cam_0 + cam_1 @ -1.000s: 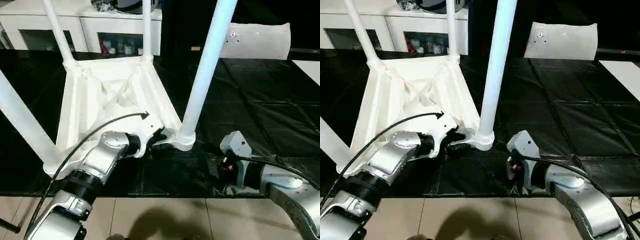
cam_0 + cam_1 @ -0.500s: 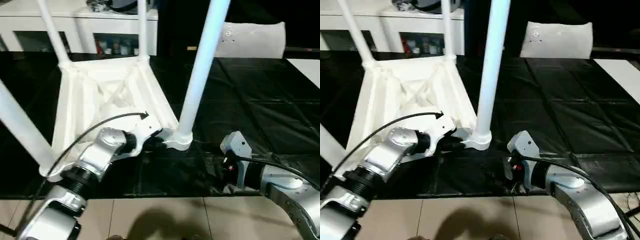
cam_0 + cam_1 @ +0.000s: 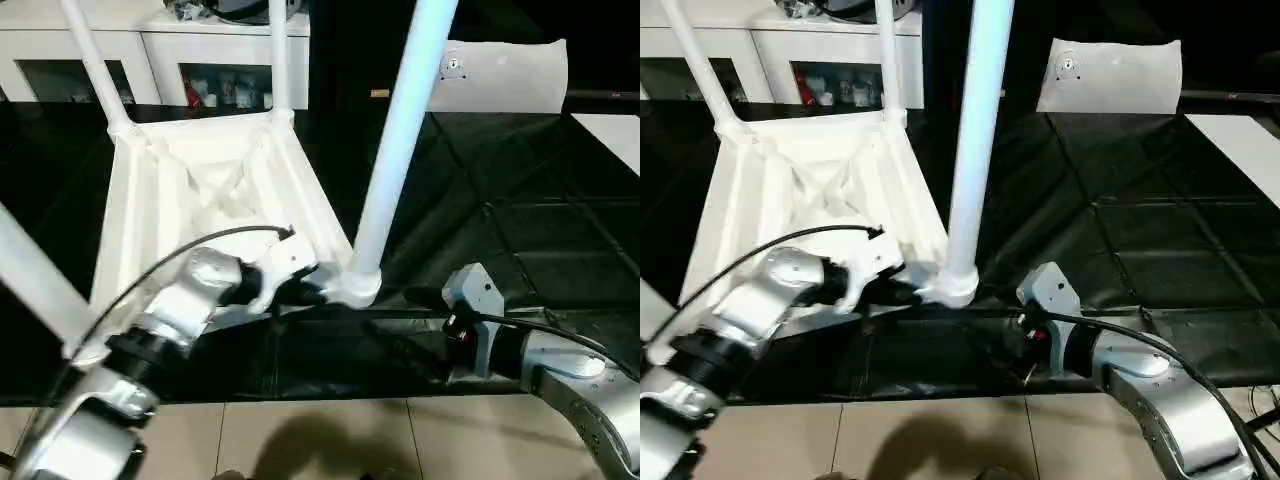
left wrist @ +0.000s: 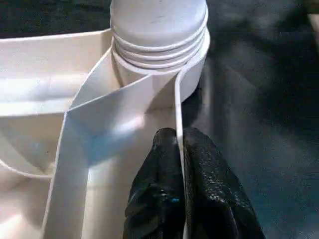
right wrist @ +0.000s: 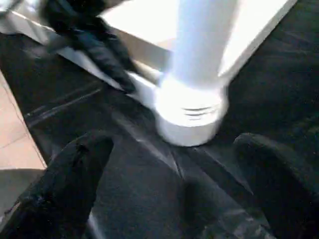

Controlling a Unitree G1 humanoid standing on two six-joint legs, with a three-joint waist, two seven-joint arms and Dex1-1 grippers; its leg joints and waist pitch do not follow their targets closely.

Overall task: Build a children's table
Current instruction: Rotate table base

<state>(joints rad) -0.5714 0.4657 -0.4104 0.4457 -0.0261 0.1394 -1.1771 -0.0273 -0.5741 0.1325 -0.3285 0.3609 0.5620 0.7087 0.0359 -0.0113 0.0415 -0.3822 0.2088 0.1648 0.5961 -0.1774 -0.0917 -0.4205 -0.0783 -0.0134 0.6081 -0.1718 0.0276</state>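
Lying upside down on the black surface (image 3: 520, 240): children's table (image 3: 200, 190), legs up. Pinching its thin rim wall just beside the near corner socket (image 4: 164, 64): left gripper (image 4: 180, 149), clamped tight. Hovering near that socket, touching nothing: right gripper (image 5: 174, 164), spread wide.

My left forearm (image 3: 175, 315) is a run of rounded silver metal segments with a black ring band between them, ending in a white plastic wrist housing (image 3: 282, 262). A thin black cable (image 3: 190, 250) arcs over it to a small black plug at the housing. My left pincer's two black textured fingers (image 4: 159, 199) are matte and rubbery. My right forearm (image 3: 1160, 400) is the same smooth silver, with a grey-white angular wrist block (image 3: 1045, 290), a small red spot beneath it, and a black cable trailing back. Its fingers (image 5: 70, 179) are black too.
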